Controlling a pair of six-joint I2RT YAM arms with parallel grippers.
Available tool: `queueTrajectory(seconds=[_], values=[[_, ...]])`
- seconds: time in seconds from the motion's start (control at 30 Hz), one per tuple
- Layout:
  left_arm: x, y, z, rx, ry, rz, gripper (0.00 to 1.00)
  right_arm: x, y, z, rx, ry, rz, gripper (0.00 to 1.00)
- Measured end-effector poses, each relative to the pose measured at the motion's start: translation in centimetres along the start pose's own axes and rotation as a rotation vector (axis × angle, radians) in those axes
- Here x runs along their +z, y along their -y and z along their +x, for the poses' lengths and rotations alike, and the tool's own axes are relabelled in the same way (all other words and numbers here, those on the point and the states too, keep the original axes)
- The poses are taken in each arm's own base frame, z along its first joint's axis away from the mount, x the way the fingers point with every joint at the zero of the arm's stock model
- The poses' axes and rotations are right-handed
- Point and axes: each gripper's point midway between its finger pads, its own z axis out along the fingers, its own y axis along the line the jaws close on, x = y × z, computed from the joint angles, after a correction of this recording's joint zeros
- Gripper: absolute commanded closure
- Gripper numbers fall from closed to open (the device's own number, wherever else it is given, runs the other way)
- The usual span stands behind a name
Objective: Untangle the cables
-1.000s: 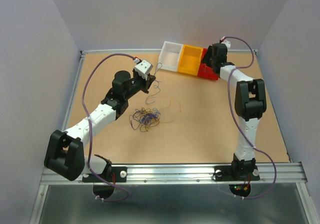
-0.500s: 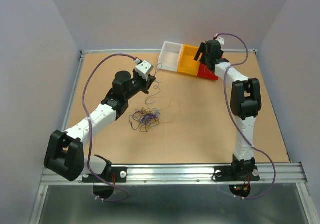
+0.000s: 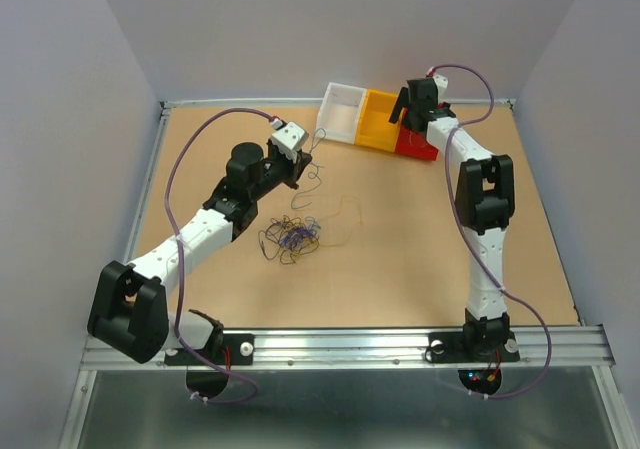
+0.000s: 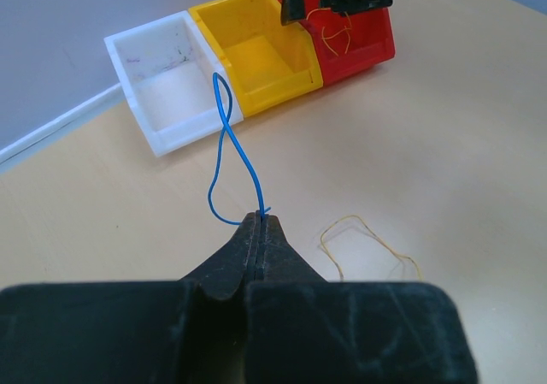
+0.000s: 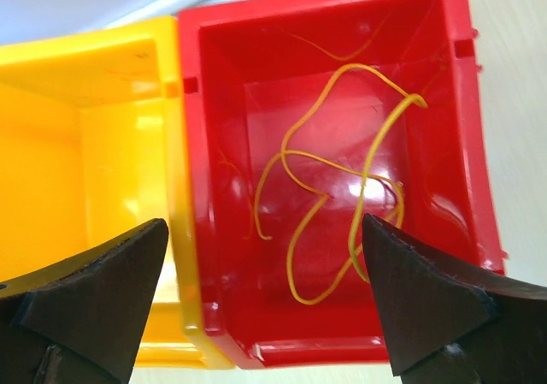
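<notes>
A tangle of blue, black and yellow cables (image 3: 290, 238) lies mid-table. My left gripper (image 4: 259, 219) is shut on one blue cable (image 4: 224, 136), whose loop stands up toward the white bin; from above the gripper (image 3: 300, 166) sits just beyond the tangle. A loose yellow cable (image 4: 369, 240) lies on the table to its right. My right gripper (image 5: 265, 243) hangs open over the red bin (image 5: 461, 85), nothing between its fingers. Yellow cables (image 5: 342, 179) lie curled inside that bin.
Three bins stand in a row at the back: white (image 3: 340, 112), yellow (image 3: 381, 119) and red (image 3: 413, 147). The yellow bin (image 5: 85, 144) is beside the red one in the right wrist view. Purple arm hoses (image 3: 180, 169) arc over the table.
My right gripper has opened wide and shifted slightly left above the red bin, with the yellow cables lying inside. The left arm and its blue cable have not moved.
</notes>
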Motion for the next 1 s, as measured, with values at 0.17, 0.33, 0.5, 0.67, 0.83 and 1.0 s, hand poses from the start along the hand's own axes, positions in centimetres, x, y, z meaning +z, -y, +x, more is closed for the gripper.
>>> queueTrajectory(seconds=[0.17,0.33,0.5,0.67,0.83,1.0], values=[[0.0,0.1,0.0,0.004,-0.002,0.000,1.00,-0.3,0.5,0.4,-0.028,-0.016,0.037,0.00],[0.0,0.1,0.2,0.006,-0.008,-0.004,1.00,-1.2,0.5,0.9,-0.086,-0.007,0.098,0.00],[0.0,0.1,0.3,0.006,-0.013,-0.005,1.00,-2.9,-0.5,0.6,-0.124,0.002,0.099,0.00],[0.0,0.0,0.4,0.006,-0.016,-0.007,1.00,-3.8,-1.5,-0.3,-0.137,0.027,0.087,0.03],[0.0,0.1,0.5,0.008,-0.019,-0.007,1.00,-3.9,-2.2,-1.6,-0.134,0.050,0.072,0.19],[0.0,0.2,0.5,0.011,-0.022,-0.004,1.00,-3.0,-3.0,-2.0,-0.124,0.065,0.056,0.26]])
